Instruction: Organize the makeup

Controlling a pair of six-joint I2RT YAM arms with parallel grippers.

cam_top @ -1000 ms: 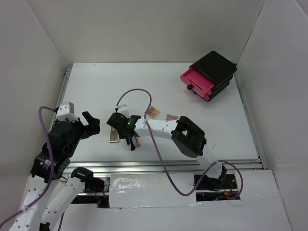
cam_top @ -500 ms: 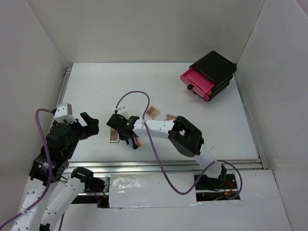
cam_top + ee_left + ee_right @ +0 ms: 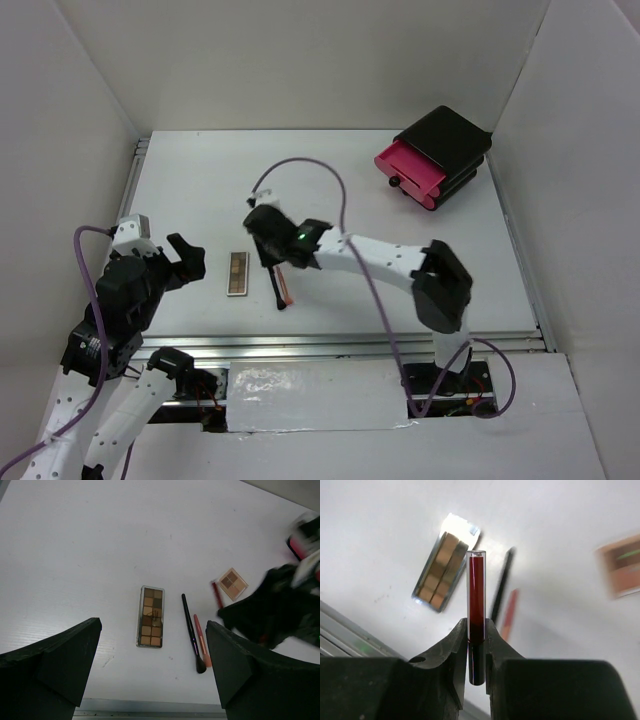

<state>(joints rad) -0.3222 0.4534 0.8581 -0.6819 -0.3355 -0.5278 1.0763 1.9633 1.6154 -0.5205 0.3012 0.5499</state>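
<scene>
My right gripper [image 3: 476, 630] is shut on a thin red tube with a black cap [image 3: 476, 597] and holds it above the table. Below it lie the narrow brown eyeshadow palette [image 3: 441, 570], a black brush [image 3: 501, 585] and an orange pencil [image 3: 509, 612]. A square tan palette [image 3: 621, 570] shows blurred at the right. In the top view the right gripper [image 3: 268, 243] hangs just right of the narrow palette [image 3: 237, 273], above the brush and pencil [image 3: 281, 286]. My left gripper [image 3: 152, 626] is open and empty, looking down on the narrow palette [image 3: 151, 616], brush [image 3: 192, 640], pencil [image 3: 202, 640] and square palette [image 3: 232, 583].
A black box with pink drawers [image 3: 440, 155], one drawer pulled out, stands at the far right corner. White walls enclose the table on three sides. A metal rail [image 3: 340, 345] runs along the near edge. The right arm's purple cable [image 3: 330, 185] loops over the middle.
My right gripper has closed on the red tube, lifted it off the table and moved slightly back. The left arm has barely moved.
</scene>
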